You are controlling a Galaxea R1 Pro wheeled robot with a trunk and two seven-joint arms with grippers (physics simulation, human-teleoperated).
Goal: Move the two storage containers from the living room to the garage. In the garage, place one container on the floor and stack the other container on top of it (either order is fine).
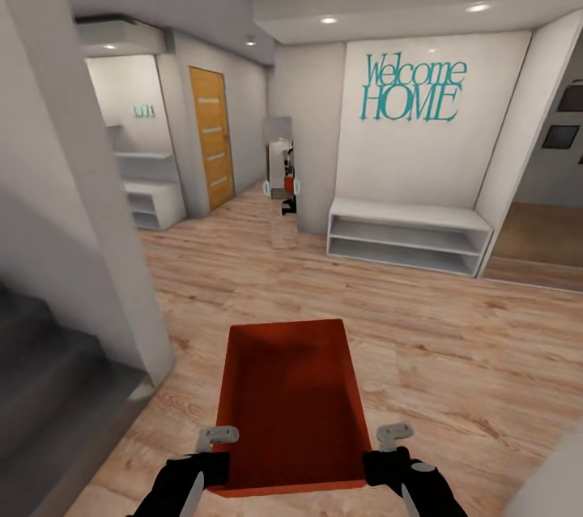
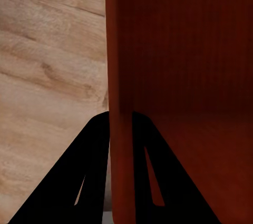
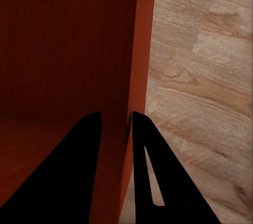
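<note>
wood floor point(image 1: 453, 355); both hands grip container point(image 1: 287, 395).

Lettering point(image 1: 412, 88) in teal on the white wall panel point(image 1: 486, 152) above the low open shelf unit point(image 1: 409, 237): two lines, "Welcome" in a script hand over "HOME" in tall capitals. A second, much smaller teal sign point(image 1: 144, 110) stands on the far wall of the alcove at left, above white shelving; its letters are too small and blurred to read.
</note>
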